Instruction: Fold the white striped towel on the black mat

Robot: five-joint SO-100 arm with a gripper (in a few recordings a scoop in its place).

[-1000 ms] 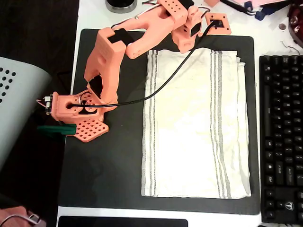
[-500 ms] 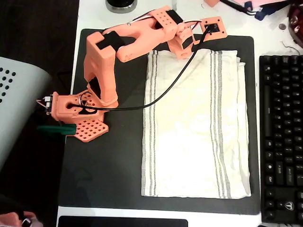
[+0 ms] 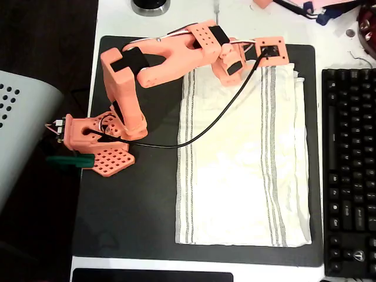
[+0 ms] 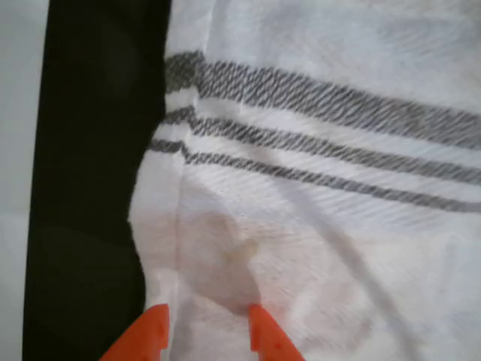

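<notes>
Your white striped towel [image 3: 241,158] lies spread flat on the black mat [image 3: 141,205].
Your tool [image 4: 204,331] sits at the towel's 12 o'clock edge in the overhead view, fingers slightly parted over the hem, gripping nothing you can see; a keyboard [image 3: 349,170] lies at 3 o'clock on the counter [image 3: 117,17].

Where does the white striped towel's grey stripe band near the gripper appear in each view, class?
Overhead view: the stripe band runs down the white striped towel's right side, starting beside the gripper.
Wrist view: it crosses the upper picture.
Shared landmark: the towel's end edge against the black mat.
</notes>
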